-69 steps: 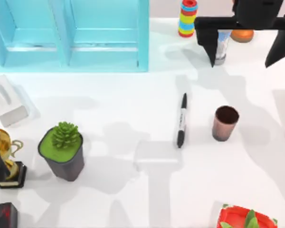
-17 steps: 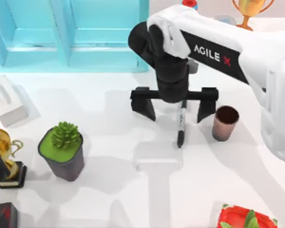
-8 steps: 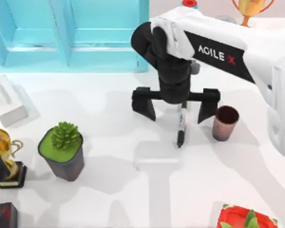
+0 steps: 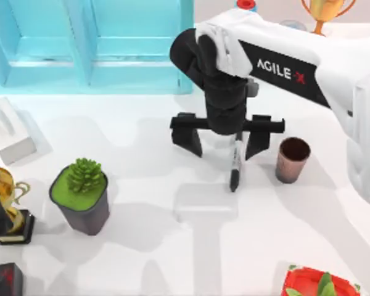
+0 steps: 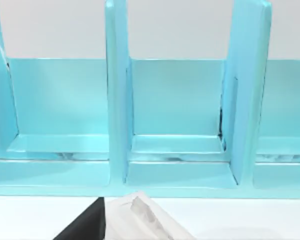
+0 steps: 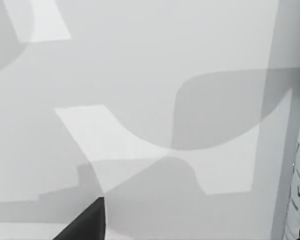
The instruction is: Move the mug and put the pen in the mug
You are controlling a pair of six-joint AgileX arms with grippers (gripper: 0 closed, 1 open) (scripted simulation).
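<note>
**Right gripper straddles the pen, mug waits alongside**

The right gripper (image 4: 225, 143) is down low over the middle of the table (image 4: 172, 259), its two black fingers spread apart on either side of the pen (image 4: 235, 165). The pen lies flat on the white surface, running away from the front edge, its upper part hidden beneath the wrist; the jaws stand open and neither finger visibly touches it. From the right wrist camera, the labelled barrel of the pen (image 6: 299, 200) lies on the shadowed tabletop.

Just to the right of the pen, clear of it, the copper-brown mug (image 4: 292, 160) stands upright, its dark mouth open to the ceiling.

The left arm sits parked at the far left edge of the table, and I cannot tell how its jaws stand. Its wrist camera faces the turquoise shelf unit (image 5: 180, 125).

A potted succulent (image 4: 81, 194) stands well off to the left.
</note>
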